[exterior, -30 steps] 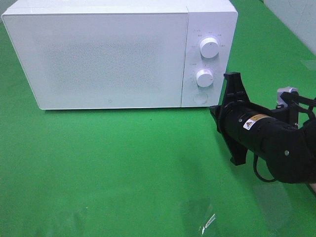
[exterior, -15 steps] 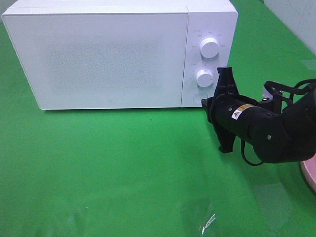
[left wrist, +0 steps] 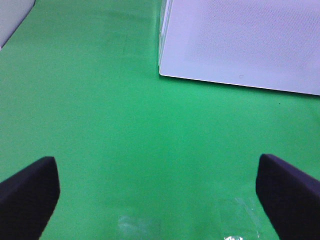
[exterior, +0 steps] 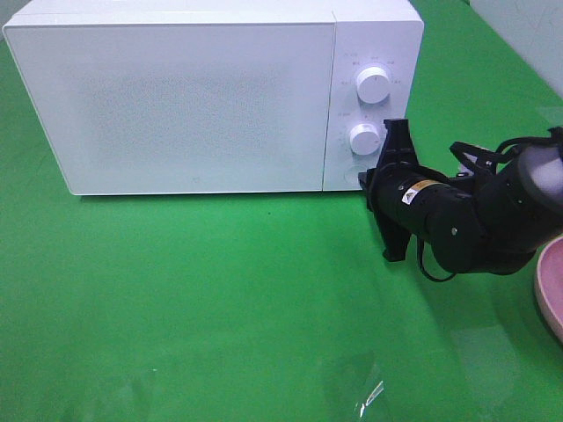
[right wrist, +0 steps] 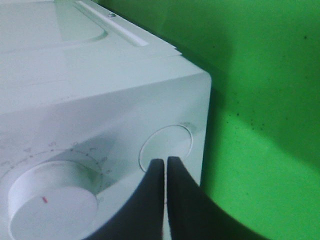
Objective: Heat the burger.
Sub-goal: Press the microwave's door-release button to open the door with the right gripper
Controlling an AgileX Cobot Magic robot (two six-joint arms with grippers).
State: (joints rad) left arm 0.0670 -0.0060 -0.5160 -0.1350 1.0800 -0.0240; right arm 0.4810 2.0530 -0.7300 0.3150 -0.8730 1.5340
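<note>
Burger unseen, likely soft, light: lift by plate (exterior: pixel 552 288) rim; right fingers (right wrist: pixel 181 202) shut at microwave button (right wrist: pixel 167 141), left fingers (left wrist: pixel 29 196) wide.

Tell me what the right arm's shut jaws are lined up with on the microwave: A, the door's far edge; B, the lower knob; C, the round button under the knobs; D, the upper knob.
C: in the right wrist view the right gripper, jaws shut, points straight at the round button, with the lower knob off to one side.
</note>
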